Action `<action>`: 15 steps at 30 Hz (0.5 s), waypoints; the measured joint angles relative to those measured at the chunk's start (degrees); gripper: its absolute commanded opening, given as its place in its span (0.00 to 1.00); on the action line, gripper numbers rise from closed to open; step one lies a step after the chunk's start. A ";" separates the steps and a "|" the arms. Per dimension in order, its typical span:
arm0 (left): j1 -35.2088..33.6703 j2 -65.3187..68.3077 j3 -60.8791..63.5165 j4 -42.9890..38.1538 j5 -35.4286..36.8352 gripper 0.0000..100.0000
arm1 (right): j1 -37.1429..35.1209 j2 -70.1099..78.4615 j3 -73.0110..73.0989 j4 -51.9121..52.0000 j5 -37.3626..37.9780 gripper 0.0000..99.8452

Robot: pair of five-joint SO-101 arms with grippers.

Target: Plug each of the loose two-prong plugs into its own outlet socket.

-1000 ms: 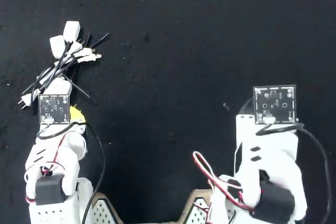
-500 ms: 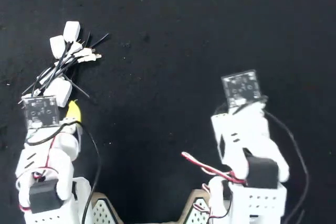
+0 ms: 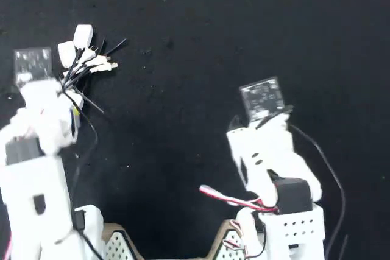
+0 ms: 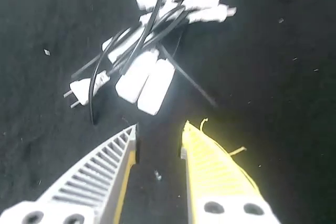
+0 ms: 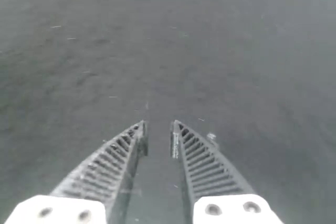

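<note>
Tangled bundle of white two-prong plugs, white socket blocks and black cords [image 3: 82, 59] is lying at ten o'clock on the black cloth table [image 3: 195, 41]. Left gripper [image 4: 157, 132] is hovering just short of it, fingers slightly spread, empty. Right gripper [image 5: 157, 124] is hanging toward three o'clock, fingers narrowly parted, empty. Risk as judged: fingers closing on crossed cords, dragging the whole knot along and freeing no single plug.

The bench [image 3: 201, 35] is covered in black matt cloth, finely rough and flecked with pale lint. At the upper left of the high view lie white smooth-plastic two-prong plugs [image 3: 82, 44], faintly glossy, on thin black rubbery cords [image 4: 92, 106]. One plug's bare prongs [image 4: 67, 94] look like dull metal. The left tool [image 4: 157, 132] has a white ribbed plastic finger [image 4: 100, 182] and a yellow ribbed plastic finger [image 4: 215, 174], both matt. The right tool [image 5: 157, 127] shows the same ribbed plastic. The white arm shells [image 3: 268, 150] are matt plastic.
</note>
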 measured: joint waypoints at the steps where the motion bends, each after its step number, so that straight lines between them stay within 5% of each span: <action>1: -0.53 3.87 -1.85 0.00 -0.09 0.15 | -2.02 0.44 0.00 -0.44 -0.97 0.08; 6: -2.20 22.15 -10.37 0.00 0.00 0.22 | -9.32 10.64 1.67 -8.70 -4.40 0.08; 15: -2.46 43.78 -28.13 0.00 -5.80 0.22 | -11.43 26.11 3.78 -15.91 -5.19 0.08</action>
